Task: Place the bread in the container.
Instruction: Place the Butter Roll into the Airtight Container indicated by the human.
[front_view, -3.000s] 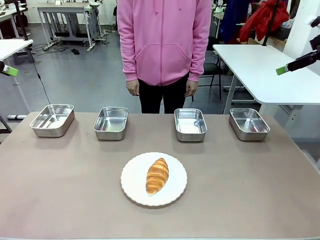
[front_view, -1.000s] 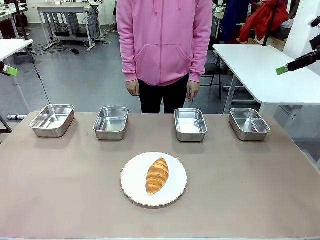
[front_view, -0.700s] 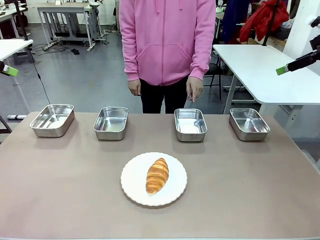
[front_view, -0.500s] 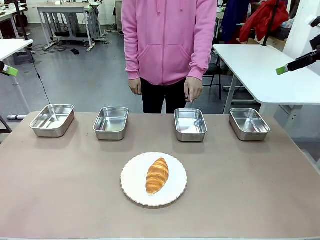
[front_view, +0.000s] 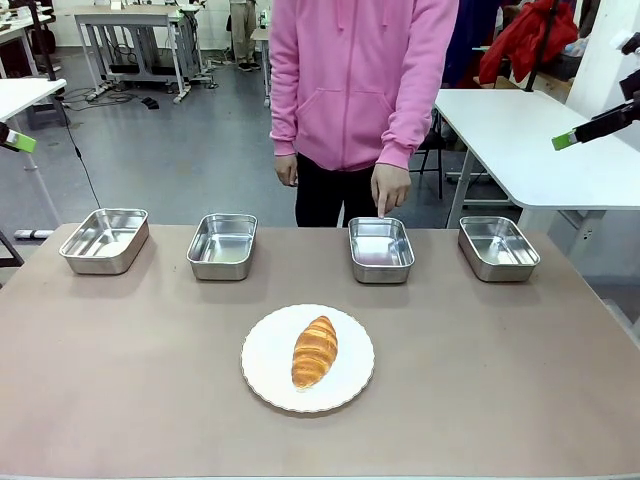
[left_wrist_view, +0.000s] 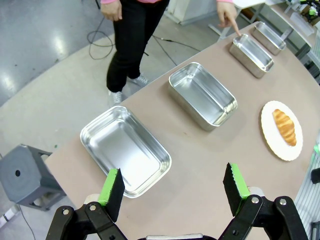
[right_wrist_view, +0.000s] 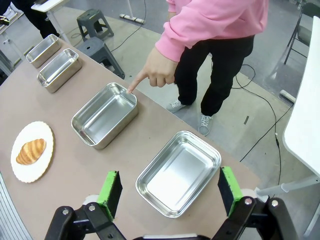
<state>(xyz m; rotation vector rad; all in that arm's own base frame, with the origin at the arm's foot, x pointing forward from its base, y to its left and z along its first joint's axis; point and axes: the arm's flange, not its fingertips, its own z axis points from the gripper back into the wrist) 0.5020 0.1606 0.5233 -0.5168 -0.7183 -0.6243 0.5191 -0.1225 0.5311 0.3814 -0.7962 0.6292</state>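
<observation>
The golden-brown ridged bread (front_view: 315, 350) lies on a round white plate (front_view: 258, 352) in the middle of the table. Four steel pans stand in a row behind it. A person's hand (front_view: 388, 186) points a finger down at the far rim of the container (front_view: 381, 248), third from the left. The left wrist view shows the bread (left_wrist_view: 285, 126) and the pointed-at container (left_wrist_view: 251, 52) far off. My left gripper (left_wrist_view: 172, 185) hangs open and empty above the table's left end. My right gripper (right_wrist_view: 170, 187) is open and empty above the right end, with the container (right_wrist_view: 104, 115) beyond it.
The other pans sit at the far left (front_view: 104, 240), left of centre (front_view: 222, 245) and far right (front_view: 498, 247). The person in a pink hoodie (front_view: 360, 80) stands at the far edge. A grey stool (left_wrist_view: 22, 175) stands off the table's left end.
The person has stepped to the right and brought a hand down, pointing at the third pan from the left. Both arms and the bread stay where they were.
</observation>
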